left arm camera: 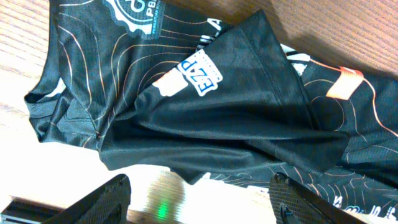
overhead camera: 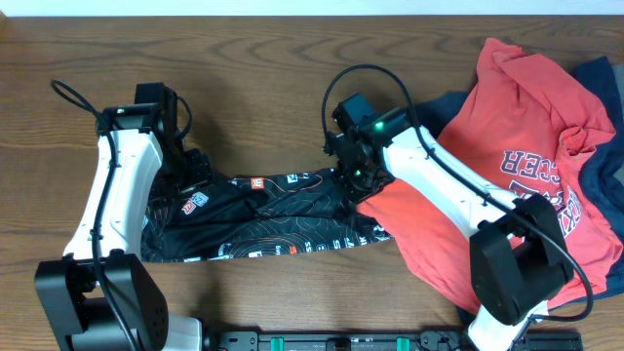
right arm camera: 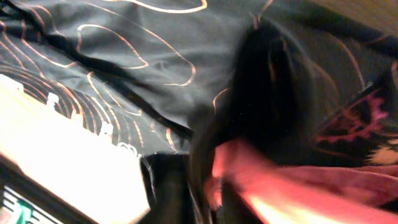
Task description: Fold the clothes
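Black jersey (overhead camera: 283,229) bunched on table (overhead camera: 244,49) — left hand (left arm camera: 202,199) hovers, jaws apart

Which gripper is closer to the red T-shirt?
Right. The right gripper sits at the edge of the red T-shirt, where it meets the black jersey; the left gripper is over the jersey's far end.

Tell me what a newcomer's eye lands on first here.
A black jersey with orange contour lines sprawls across the middle of the table, the left arm and right arm at its ends. On the right, a bright red T-shirt lies crumpled over a navy garment.
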`<state>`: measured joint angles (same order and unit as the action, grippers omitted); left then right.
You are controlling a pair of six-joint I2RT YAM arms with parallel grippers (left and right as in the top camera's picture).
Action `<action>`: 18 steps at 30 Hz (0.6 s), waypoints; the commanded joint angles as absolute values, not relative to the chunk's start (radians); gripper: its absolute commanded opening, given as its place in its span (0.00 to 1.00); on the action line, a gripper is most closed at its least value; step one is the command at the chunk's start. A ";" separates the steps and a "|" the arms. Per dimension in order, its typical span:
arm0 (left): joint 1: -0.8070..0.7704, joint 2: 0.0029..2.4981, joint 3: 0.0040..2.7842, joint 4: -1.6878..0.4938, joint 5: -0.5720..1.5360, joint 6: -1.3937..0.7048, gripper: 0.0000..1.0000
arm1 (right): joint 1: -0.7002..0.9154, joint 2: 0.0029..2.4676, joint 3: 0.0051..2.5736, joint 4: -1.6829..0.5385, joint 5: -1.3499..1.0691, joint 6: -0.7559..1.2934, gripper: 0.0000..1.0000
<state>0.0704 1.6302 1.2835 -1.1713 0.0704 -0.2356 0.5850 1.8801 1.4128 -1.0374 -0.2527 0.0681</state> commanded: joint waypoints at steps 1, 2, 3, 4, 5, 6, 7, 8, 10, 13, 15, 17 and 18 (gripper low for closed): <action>0.074 1.610 1.285 -1.178 0.055 -0.230 0.73 | 0.598 1.870 1.426 -1.043 -0.217 0.087 0.40; 0.074 1.610 1.285 -1.178 0.055 -0.230 0.73 | 0.591 1.870 1.426 -1.053 -0.162 0.120 0.40; 0.074 1.610 1.285 -1.177 0.055 -0.230 0.73 | 0.581 1.870 1.426 -1.068 -0.093 0.167 0.42; 0.074 1.610 1.285 -1.178 0.055 -0.231 0.73 | 0.567 1.870 1.426 -1.088 -0.013 0.230 0.43; 0.074 1.610 1.285 -1.177 0.055 -0.231 0.73 | 0.553 1.869 1.426 -1.102 0.037 0.275 0.43; 0.074 1.610 1.285 -1.178 0.055 -0.231 0.73 | 0.536 1.867 1.426 -1.113 0.061 0.301 0.44; 0.074 1.610 1.285 -1.178 0.055 -0.230 0.73 | 0.518 1.864 1.426 -1.119 0.068 0.309 0.45; 0.074 1.610 1.285 -1.177 0.055 -0.230 0.73 | 0.501 1.862 1.426 -1.124 0.068 0.310 0.45; 0.074 1.610 1.285 -1.178 0.055 -0.231 0.73 | 0.463 1.863 1.425 -1.139 0.068 0.308 0.43; 0.074 1.610 1.285 -1.178 0.055 -0.231 0.73 | 0.408 1.867 1.398 -1.154 0.067 0.279 0.36; 0.074 1.610 1.285 -1.177 0.055 -0.231 0.73 | 0.372 1.867 1.353 -1.151 0.068 0.272 0.34; 0.074 1.610 1.285 -1.177 0.055 -0.231 0.73 | 0.340 1.867 1.299 -1.135 0.068 0.273 0.33; 0.074 1.610 1.285 -1.177 0.055 -0.231 0.73 | 0.324 1.867 1.271 -1.122 0.068 0.273 0.33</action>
<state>0.0704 1.6302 1.2835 -1.1717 0.0708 -0.2356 0.3614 1.8790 1.3384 -1.1297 0.0463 0.2634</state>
